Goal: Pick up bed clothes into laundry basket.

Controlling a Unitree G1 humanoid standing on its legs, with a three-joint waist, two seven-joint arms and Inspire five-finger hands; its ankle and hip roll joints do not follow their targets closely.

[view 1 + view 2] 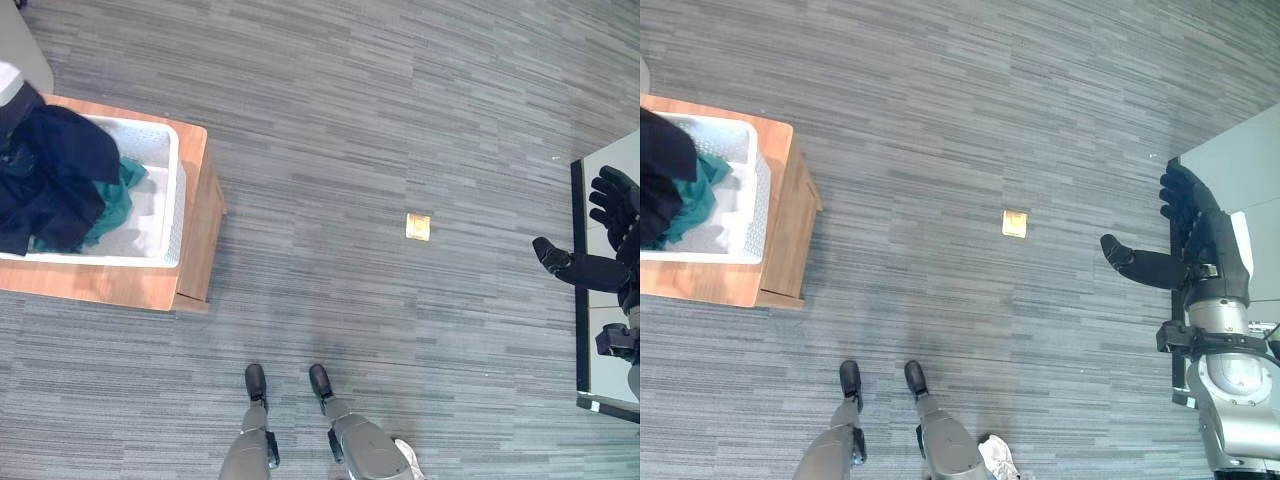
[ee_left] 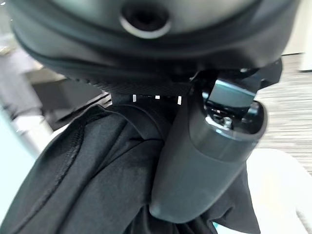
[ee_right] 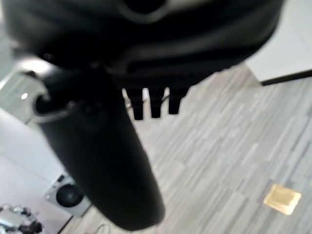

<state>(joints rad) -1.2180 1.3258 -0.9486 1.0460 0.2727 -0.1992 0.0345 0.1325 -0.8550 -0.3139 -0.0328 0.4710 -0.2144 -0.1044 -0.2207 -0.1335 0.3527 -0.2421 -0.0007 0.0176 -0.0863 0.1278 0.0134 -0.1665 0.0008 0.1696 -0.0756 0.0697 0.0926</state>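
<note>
A white laundry basket sits on a wooden stand at the far left. A dark navy garment is heaped over its left part, on top of a teal cloth. In the left wrist view my left hand is pressed against this dark garment. The cloth bunches up between thumb and palm. At the far right my right hand hovers open, thumb spread, over the edge of a pale platform. It holds nothing.
A small yellow square lies on the grey striped floor between the basket and the platform. The platform has a black edge facing the floor. A grey surface fills the far left corner.
</note>
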